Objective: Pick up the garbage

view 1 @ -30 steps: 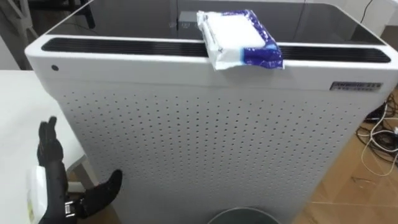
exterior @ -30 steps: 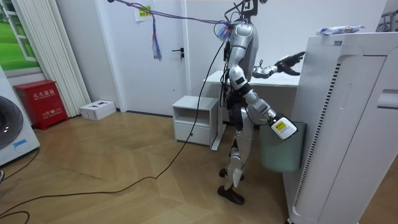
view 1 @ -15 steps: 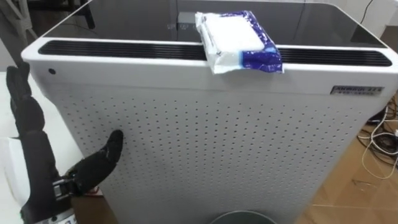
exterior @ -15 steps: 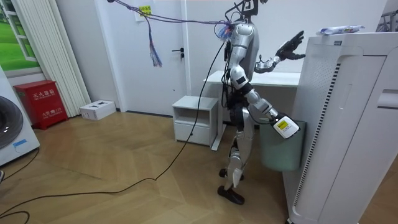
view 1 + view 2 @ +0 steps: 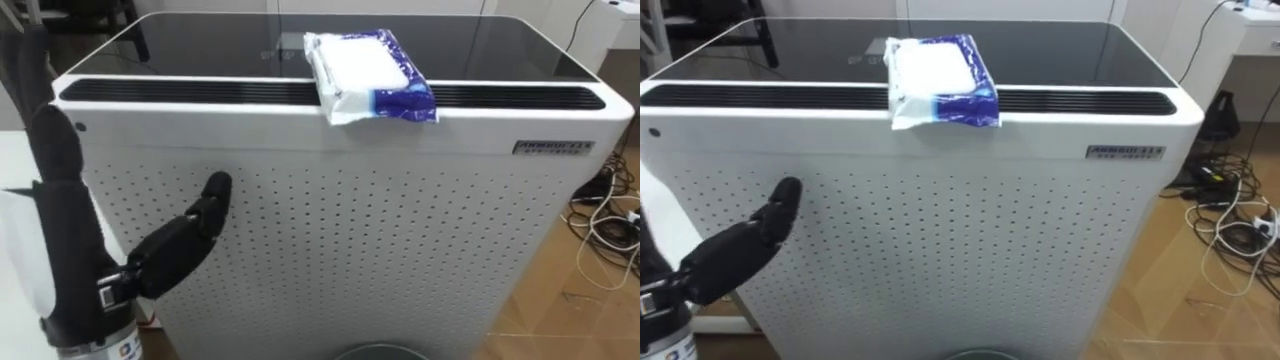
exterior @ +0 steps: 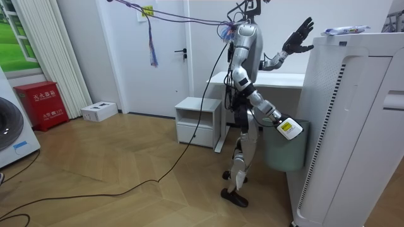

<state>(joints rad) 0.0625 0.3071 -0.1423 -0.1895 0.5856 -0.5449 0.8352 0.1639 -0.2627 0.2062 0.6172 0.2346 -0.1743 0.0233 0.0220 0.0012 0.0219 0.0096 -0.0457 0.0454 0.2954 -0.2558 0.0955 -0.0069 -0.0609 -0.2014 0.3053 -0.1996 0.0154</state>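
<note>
White perforated unit (image 5: 380, 240) fronts the robot, blue-and-white packet (image 5: 365, 75) lying on its top front edge. Left hand (image 5: 65, 230) up beside it, fingers straight, empty. Right hand (image 6: 287, 128) low by the bin (image 6: 284, 157), grip unclear.

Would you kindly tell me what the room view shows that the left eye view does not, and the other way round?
Room view: the robot standing at the white appliance, its right hand low beside a grey bin, plus a desk, a small cabinet and a red box. Left eye view: the appliance's dotted front panel, its dark vent slot and cables on the floor. Shared: the wipes packet on top of the appliance, and the raised left hand, fingers straight.
</note>
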